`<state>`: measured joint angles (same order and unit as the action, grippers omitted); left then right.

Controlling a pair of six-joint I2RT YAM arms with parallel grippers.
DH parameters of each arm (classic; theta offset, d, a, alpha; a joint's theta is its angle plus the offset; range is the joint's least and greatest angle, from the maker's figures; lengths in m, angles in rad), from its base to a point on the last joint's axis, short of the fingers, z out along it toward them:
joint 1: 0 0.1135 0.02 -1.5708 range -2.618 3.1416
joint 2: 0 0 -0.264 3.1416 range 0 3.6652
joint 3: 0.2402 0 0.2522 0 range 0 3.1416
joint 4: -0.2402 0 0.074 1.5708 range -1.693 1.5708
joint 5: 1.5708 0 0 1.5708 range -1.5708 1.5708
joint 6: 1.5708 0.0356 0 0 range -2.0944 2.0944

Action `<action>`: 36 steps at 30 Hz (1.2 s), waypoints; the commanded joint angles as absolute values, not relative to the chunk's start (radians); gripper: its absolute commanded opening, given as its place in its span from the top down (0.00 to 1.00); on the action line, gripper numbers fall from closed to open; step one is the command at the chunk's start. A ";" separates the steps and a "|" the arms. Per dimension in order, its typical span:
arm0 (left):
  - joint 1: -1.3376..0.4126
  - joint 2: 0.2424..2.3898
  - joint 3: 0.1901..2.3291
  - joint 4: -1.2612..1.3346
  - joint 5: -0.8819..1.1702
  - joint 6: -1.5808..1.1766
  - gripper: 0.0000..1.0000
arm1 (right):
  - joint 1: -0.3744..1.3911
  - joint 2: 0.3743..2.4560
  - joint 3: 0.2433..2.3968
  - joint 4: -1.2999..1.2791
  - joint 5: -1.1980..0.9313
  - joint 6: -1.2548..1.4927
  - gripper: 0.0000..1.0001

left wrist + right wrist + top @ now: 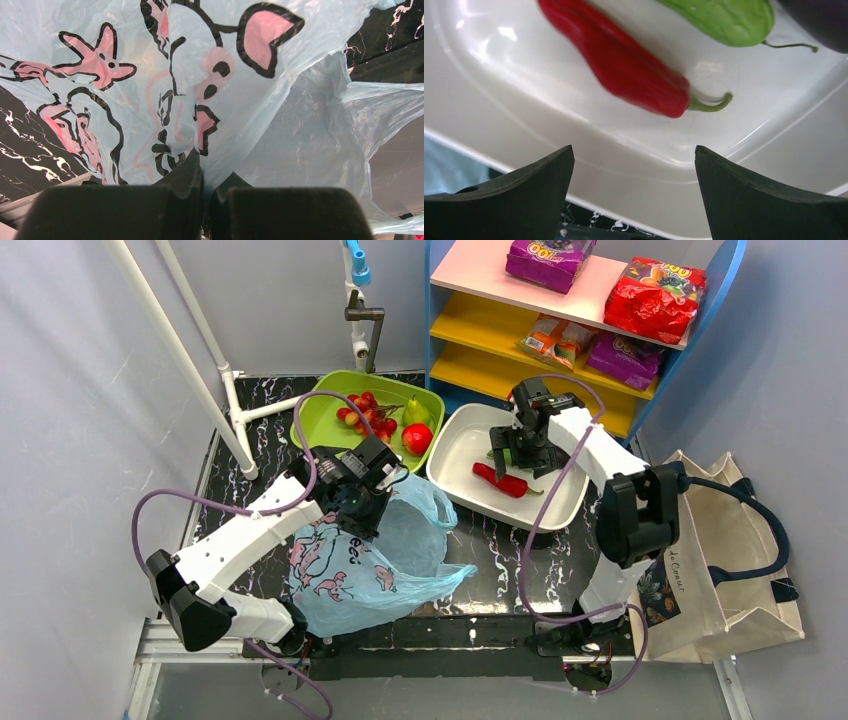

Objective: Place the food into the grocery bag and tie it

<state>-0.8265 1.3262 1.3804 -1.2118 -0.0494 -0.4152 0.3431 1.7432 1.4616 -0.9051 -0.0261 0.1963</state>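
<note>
While right hand [633, 148] gapes, pepper [624, 67] lies just beyond.

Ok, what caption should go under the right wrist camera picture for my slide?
Open right gripper hovering over a long red pepper and a green vegetable in a white tray.

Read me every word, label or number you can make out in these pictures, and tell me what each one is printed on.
"ee": black letters on the grocery bag; the rest of the word is lost in folds.
"Coeur", roughly: small script on the canvas tote; reading unsure.
"OO": yellow letters on the purple snack packet and the red snack packet.
Orange packet and small purple packet: too small to read.
</note>
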 commanded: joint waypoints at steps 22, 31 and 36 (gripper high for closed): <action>-0.823 1.299 1.379 -1.254 -0.055 -0.427 1.00 | 0.349 2.011 1.613 -0.934 0.008 0.142 0.11; -0.822 1.312 1.384 -1.257 -0.064 -0.420 1.00 | 0.381 2.005 1.557 -0.925 -0.052 0.154 0.41; -0.823 1.324 1.392 -1.252 -0.064 -0.420 1.00 | 0.411 1.994 1.523 -0.918 -0.061 0.162 0.46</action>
<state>-0.8265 1.3190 1.3678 -1.2209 -0.0525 -0.4297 0.3855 2.0109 1.5528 -0.9184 -0.0334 0.1547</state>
